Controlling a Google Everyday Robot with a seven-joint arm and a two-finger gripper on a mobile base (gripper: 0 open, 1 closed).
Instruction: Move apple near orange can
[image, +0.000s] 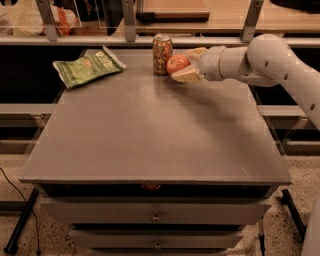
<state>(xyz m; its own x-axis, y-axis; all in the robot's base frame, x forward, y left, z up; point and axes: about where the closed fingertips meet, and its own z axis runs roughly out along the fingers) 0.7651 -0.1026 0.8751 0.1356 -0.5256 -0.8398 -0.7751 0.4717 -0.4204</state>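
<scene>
The orange can (162, 54) stands upright near the back edge of the grey table (150, 135). The red-orange apple (177, 64) is just right of the can, close to it, held between the pale fingers of my gripper (186, 65). The gripper reaches in from the right on the white arm (260, 60) and is shut on the apple, low over the table. I cannot tell whether the apple touches the tabletop or the can.
A green chip bag (87, 66) lies at the table's back left. A shelf rail with metal posts (129, 20) runs behind the table. Drawers (156, 216) sit under the front edge.
</scene>
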